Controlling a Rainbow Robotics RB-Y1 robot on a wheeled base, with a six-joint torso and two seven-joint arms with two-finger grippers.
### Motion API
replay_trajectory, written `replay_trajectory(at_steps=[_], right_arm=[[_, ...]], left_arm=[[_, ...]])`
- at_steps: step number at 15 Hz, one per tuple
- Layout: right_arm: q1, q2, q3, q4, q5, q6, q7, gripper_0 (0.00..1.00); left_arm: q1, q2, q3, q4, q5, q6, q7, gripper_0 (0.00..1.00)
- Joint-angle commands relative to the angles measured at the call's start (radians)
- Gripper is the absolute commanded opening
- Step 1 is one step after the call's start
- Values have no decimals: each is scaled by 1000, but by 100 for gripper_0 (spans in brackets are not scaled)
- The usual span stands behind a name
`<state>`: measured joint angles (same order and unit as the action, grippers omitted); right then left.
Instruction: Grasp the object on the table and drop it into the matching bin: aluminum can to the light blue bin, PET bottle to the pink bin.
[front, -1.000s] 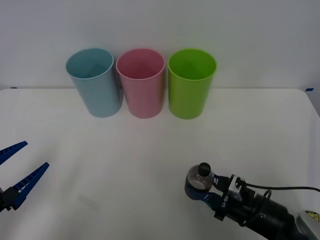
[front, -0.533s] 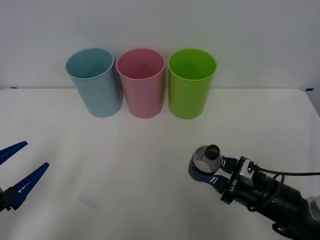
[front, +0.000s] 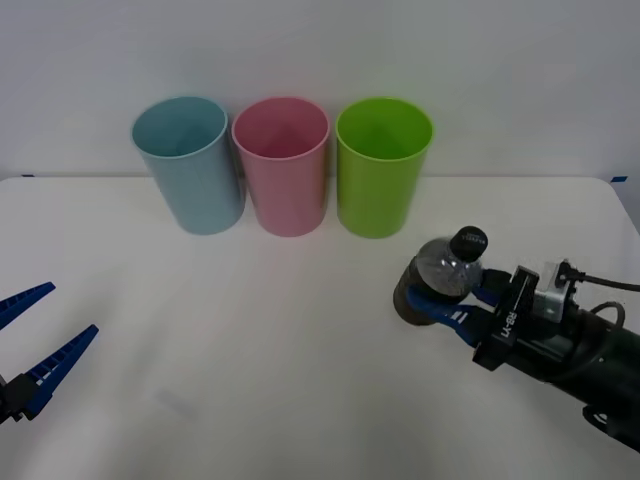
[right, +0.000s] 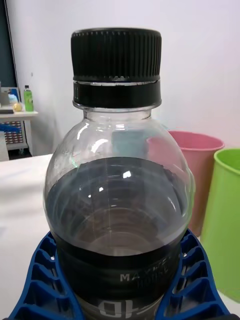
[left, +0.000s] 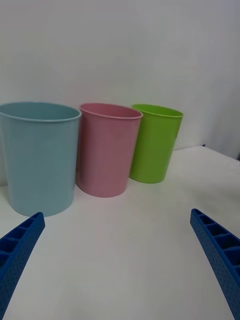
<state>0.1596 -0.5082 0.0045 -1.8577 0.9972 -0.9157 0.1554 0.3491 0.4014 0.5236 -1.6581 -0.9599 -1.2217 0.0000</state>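
Note:
The PET bottle (front: 444, 272) is a small clear bottle with a dark label and a black cap, held off the white table (front: 300, 330) at the right. My right gripper (front: 440, 305) is shut on its lower body; in the right wrist view the bottle (right: 117, 200) stands upright between the blue fingers (right: 42, 285). At the back stand the light blue bin (front: 188, 163) and the pink bin (front: 283, 163), side by side. The pink bin (right: 192, 165) also shows behind the bottle. My left gripper (front: 25, 345) hangs open at the table's left edge, facing the bins.
A lime green bin (front: 383, 165) stands right of the pink one, closest to the lifted bottle. In the left wrist view the three bins run light blue (left: 39, 155), pink (left: 107, 147), green (left: 155, 141). A white wall rises behind the table.
My right gripper has lifted the bottle off the table and carried it up and rightward, toward the back. The left arm has stayed still.

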Motion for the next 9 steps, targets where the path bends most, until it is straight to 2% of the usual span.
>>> replay_trajectory(at_steps=[1,4,6,9], right_arm=[[-8,-29,-6,-81,0,86,-99,0],[-72,-43,0,-118,14,161,-186,0],[-135,-43,2,-118,64,205,-260,0],[-235,-44,57,-117,164,325,-384,0]], left_arm=[[0,0,0,0,0,0,0,100],[0,0,0,0,0,0,0,100],[0,0,0,0,0,0,0,100],[0,0,0,0,0,0,0,100]])
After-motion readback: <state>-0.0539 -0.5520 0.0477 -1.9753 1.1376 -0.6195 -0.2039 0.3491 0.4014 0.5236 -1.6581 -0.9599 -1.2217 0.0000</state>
